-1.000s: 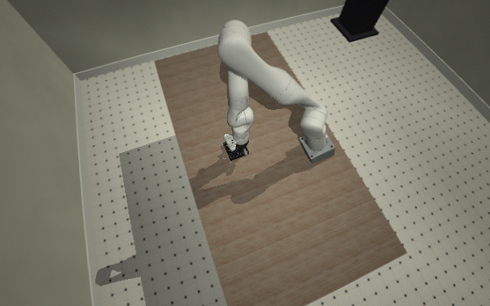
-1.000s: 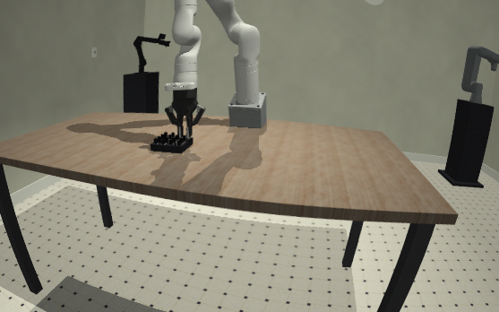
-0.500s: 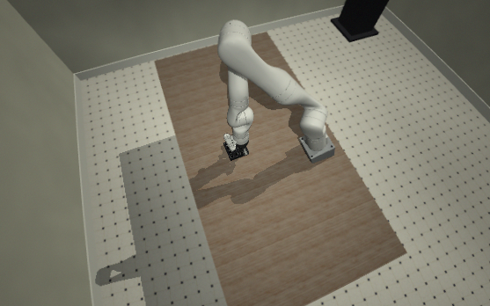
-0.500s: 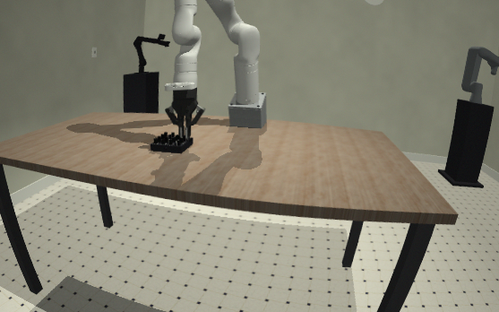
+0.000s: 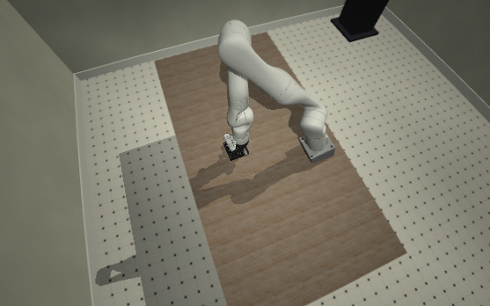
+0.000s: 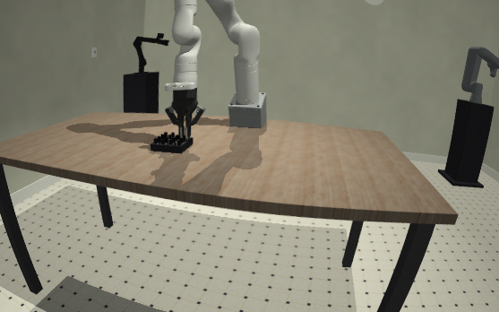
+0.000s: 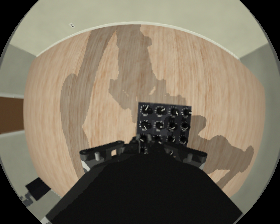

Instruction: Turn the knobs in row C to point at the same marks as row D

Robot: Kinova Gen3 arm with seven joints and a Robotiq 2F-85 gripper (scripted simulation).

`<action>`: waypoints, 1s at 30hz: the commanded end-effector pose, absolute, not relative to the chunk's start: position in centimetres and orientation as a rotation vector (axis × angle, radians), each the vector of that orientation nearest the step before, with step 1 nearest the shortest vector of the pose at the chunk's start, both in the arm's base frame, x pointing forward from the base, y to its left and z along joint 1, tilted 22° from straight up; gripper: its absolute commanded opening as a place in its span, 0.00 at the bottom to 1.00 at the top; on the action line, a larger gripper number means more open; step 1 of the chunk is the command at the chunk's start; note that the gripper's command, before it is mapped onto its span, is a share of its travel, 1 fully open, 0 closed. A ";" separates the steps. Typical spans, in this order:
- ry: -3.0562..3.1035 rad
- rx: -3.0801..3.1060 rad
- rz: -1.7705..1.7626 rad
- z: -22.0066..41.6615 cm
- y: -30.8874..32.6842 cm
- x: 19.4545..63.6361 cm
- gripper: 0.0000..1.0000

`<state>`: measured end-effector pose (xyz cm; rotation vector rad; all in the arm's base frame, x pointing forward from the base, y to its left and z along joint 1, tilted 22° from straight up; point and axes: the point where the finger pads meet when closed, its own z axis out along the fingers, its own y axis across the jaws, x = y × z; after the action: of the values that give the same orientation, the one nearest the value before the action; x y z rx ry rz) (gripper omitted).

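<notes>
Fingers point(image 6: 184, 133) clenched on one knob point(image 6: 184, 136) of the knob box point(image 6: 171, 144), dark linkages narrowed to a point straight above it. Which knob and which row: not readable here, since the wrist view hides the pinched knob behind the black gripper body and shows only the far rows as small glossy studs on the knob box point(image 7: 165, 123); white lines visible, but no printed names legible. Step in hand, judged from the grasp: the turning of a single knob, presumably in row C, toward the mark of its row D partner. Next move, by that judgement: a slow twist about the knob's own axis, stopped short of the end stops, no sideways drag that could slide or tip the light-looking box, then a clean release and a lift clear of the neighbouring knobs. Knob box small, square, matt black, low on its feet, studded with short cylinders in a tight grid, near the middle of the far half of the bench point(image 6: 313, 170). Bench a broad slab of brown wood grain on slim black legs, streaked with the arm's shadow. Arm point(image 6: 186, 54) smooth, white, rounded, bolted to a grey square base point(image 6: 259, 117). Floor point(image 6: 223, 269) pale tile with dark dots; walls dull green-grey.
</notes>
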<state>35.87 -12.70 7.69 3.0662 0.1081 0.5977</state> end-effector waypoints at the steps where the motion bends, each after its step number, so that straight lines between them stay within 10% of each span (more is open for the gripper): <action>1: 0.107 3.059 0.599 7.7 -12.9 36.0 0.08; 30: 0.041 3.068 0.602 7.7 -12.9 36.0 0.08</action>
<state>35.87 -12.69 7.69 3.0714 0.0744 0.5989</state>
